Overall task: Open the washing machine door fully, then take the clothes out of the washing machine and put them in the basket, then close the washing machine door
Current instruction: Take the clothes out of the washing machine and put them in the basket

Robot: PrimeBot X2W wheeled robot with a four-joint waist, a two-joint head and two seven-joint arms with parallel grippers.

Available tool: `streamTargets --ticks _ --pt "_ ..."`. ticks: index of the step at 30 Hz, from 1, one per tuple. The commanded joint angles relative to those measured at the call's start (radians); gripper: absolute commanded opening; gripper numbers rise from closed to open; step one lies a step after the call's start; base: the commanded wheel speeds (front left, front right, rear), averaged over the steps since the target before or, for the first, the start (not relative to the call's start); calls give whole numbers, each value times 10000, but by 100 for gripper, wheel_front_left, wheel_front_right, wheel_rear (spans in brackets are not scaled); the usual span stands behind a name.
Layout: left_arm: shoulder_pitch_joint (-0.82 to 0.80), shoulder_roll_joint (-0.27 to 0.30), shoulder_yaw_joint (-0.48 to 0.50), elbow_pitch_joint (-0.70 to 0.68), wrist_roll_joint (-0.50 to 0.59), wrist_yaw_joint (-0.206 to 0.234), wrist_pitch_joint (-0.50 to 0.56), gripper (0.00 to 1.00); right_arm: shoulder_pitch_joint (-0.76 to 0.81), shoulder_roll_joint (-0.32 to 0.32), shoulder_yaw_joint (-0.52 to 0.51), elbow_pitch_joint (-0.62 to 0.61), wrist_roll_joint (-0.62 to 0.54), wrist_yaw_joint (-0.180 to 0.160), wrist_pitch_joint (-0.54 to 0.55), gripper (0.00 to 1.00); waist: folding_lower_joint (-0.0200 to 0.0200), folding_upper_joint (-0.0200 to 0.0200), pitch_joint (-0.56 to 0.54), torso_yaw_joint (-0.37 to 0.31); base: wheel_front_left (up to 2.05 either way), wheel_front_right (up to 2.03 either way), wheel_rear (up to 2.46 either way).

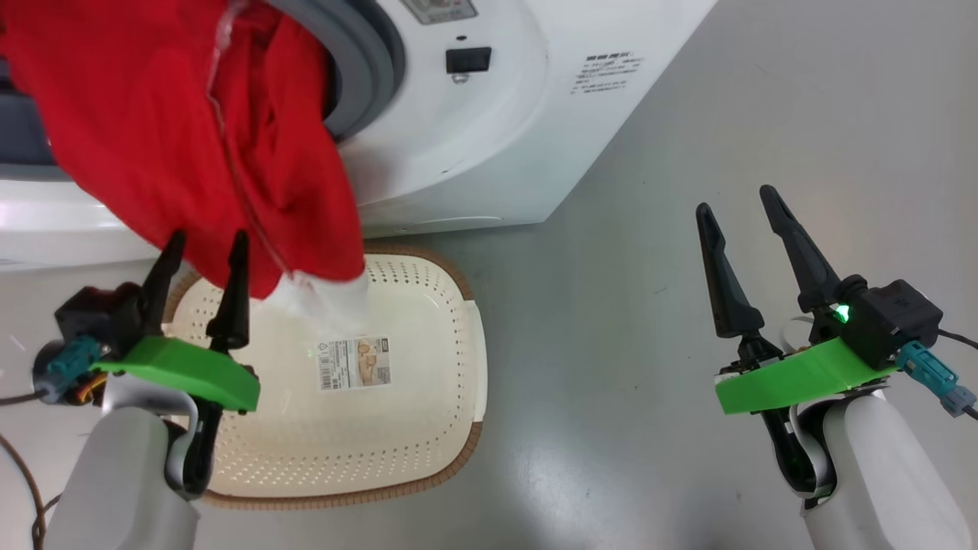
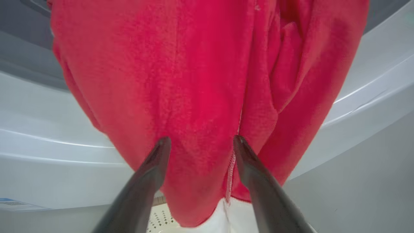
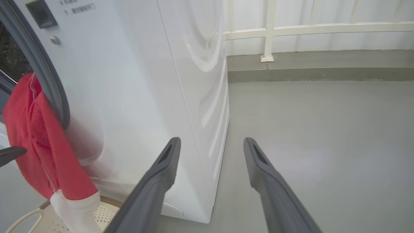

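The red clothes [image 1: 176,130] hang out of the washing machine [image 1: 474,153] past its grey gasket [image 1: 367,61], and a white cuff [image 1: 321,294] dangles over the basket [image 1: 428,428]. The cream basket stands on the floor against the machine's front, its paper label [image 1: 354,363] showing. My left gripper [image 1: 208,244] is open at the garment's lower edge, its fingertips against the red fabric [image 2: 200,81]. My right gripper [image 1: 735,200] is open over bare floor to the right of the machine, holding nothing. The door's black rim and glass are out of view.
Grey floor [image 1: 649,344] stretches right of the machine and basket. In the right wrist view a white railing [image 3: 268,32] and a low kerb run along the far wall. Cables [image 1: 23,473] trail beside my left forearm.
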Motion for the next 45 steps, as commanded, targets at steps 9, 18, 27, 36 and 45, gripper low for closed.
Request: streamTargets --ticks 9,18,27,36,45 --pt "982 52 977 -2003 189 8 -51 100 215 18 107 -213 -191 62 -63 100 0 0 -73 78 0 0 0" --pt "2099 -25 1658 -4156 404 8 -51 100 234 18 114 -217 -195 62 -63 100 0 0 -121 100 0 0 0" --pt "3472 -268 2345 -5781 534 8 -51 100 259 19 147 -193 -161 62 -63 100 0 0 -165 102 0 0 0" --pt "3702 -436 2530 -6023 502 8 -51 100 307 19 193 -171 -138 62 -63 100 0 0 -231 78 0 0 0" --pt "2946 -87 2261 -5140 324 8 -51 100 299 19 260 -139 -112 62 -63 100 0 0 -222 62 0 0 0"
